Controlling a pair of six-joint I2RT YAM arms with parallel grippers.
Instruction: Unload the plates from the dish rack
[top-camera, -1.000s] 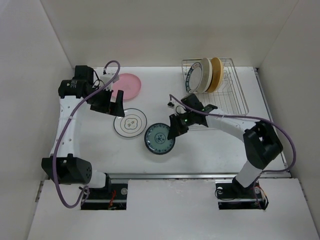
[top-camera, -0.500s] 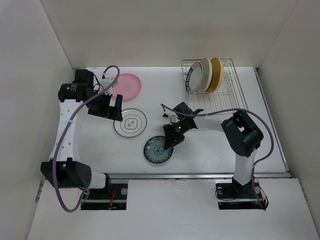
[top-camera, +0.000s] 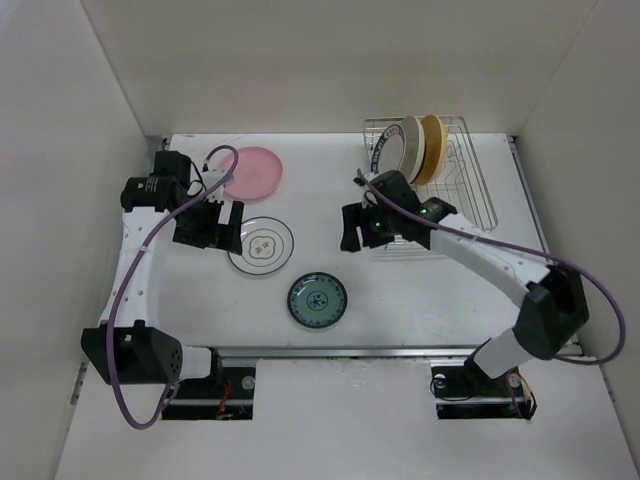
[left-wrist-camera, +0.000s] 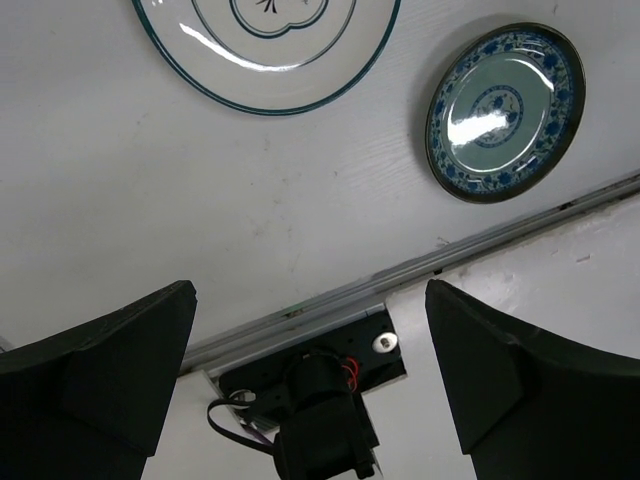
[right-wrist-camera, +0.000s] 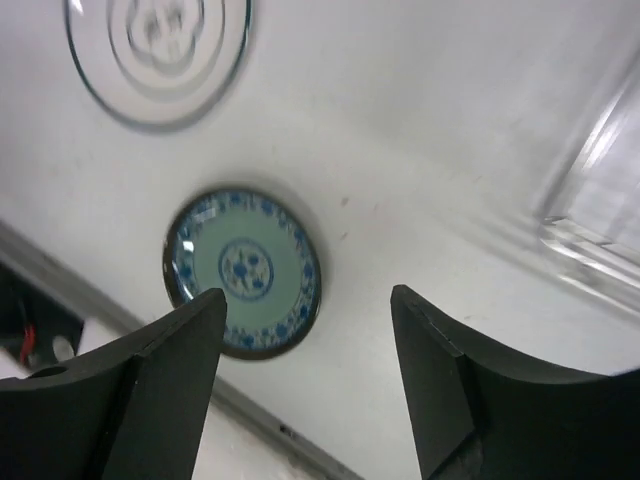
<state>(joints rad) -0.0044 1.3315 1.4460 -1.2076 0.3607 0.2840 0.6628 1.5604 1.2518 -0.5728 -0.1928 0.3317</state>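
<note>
3 plates lie flat on the table (top-camera: 430, 300) and 3 more stand on edge in the dish rack (top-camera: 475, 195). Reading the overhead view as a clock face with 12 at the far wall, the rack sits at about 1 o'clock. The dark-ringed white plate (top-camera: 384, 160), the cream plate (top-camera: 409, 150) and the mustard plate (top-camera: 432, 148) are packed together upright at its 12 o'clock end. The rest of the wire bed is bare.

Out of the rack, the pink plate (top-camera: 250, 172) lies at about 11 o'clock. The teal-rimmed white plate (top-camera: 260, 246) lies toward 6 o'clock from it, near but apart. The teal-blue patterned plate (top-camera: 318, 300) lies at 5 o'clock from the white one, close to the table's near edge. None of these 3 touch.

The left gripper (top-camera: 213, 232) hovers just at 9 o'clock of the teal-rimmed white plate. Its wrist view shows both fingers (left-wrist-camera: 110, 370) spread wide, with the table's edge rail and a black arm base between them.

The right gripper (top-camera: 362, 235) hangs beside the rack's 9 o'clock side, above bare table. Its fingers (right-wrist-camera: 150, 380) are also parted wide and hold nothing. In that wrist view the teal-blue patterned plate appears between and beyond them, and the rack is a blur at 3 o'clock.
</note>
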